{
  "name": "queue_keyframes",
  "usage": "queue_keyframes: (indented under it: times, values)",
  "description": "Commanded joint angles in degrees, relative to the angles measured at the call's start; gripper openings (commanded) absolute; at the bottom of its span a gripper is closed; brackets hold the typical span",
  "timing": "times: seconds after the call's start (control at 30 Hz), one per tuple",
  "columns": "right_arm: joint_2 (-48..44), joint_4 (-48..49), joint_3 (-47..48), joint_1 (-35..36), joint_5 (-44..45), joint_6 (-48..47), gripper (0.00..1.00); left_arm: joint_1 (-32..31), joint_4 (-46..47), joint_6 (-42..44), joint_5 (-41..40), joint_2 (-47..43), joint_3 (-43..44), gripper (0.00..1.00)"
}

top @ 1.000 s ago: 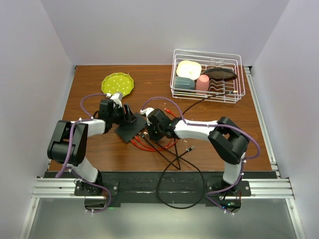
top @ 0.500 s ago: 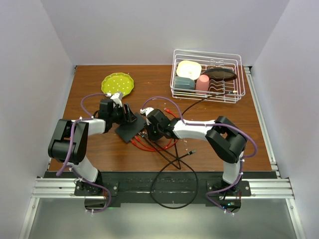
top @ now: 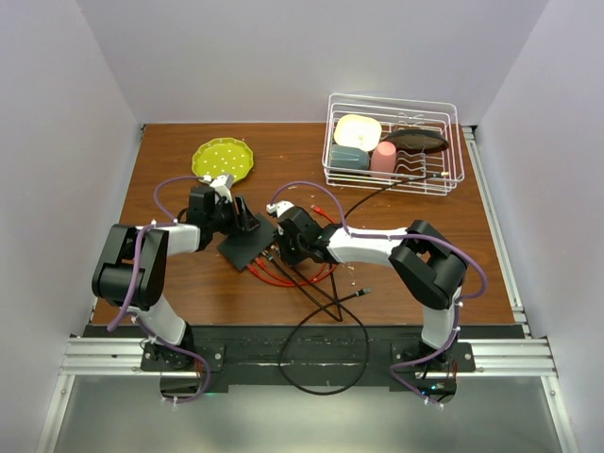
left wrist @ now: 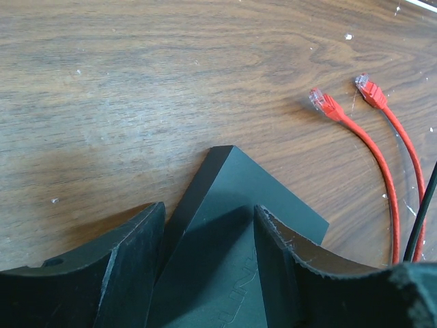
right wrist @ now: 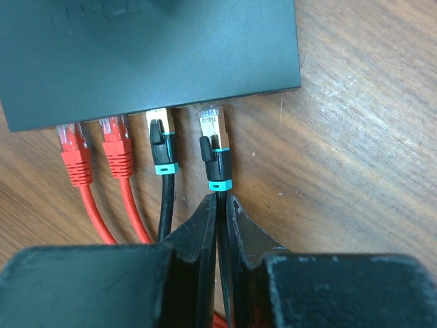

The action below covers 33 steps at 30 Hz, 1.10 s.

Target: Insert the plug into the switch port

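Right end effector (right wrist: pixel 220 205): jaws nearly closed, pinching black cable (right wrist: pixel 220 197) just behind plug (right wrist: pixel 214 154). Plug tip meets switch port (right wrist: pixel 210 109) on near edge of switch (right wrist: pixel 150 55); seating depth unclear. Alongside: second black plug (right wrist: pixel 162 143), two red plugs (right wrist: pixel 75 147), seated. Left end effector (left wrist: pixel 208 213): jaws spread astride switch corner on table (left wrist: pixel 136 82).

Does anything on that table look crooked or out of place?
Yes. In the right wrist view the rightmost black plug sits further out of the switch than the three plugs beside it, so it looks not fully in. The right end effector pinches its cable. Two red plugs also lie loose on the table.
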Motion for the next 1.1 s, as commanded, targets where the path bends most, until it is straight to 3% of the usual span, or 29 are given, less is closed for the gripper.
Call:
queue_keyframes:
  times: [0.0,1.07]
  values:
    - [-0.91,2.0,2.32,-0.1,1.71,1.08,0.0,0.29,-1.76,1.73,0.5,1.38,1.14,0.59]
    - [0.41,4.55,3.72,-0.1,3.82,3.63,0.0,0.29,-2.29,2.08,1.56,1.2,1.32,0.56]
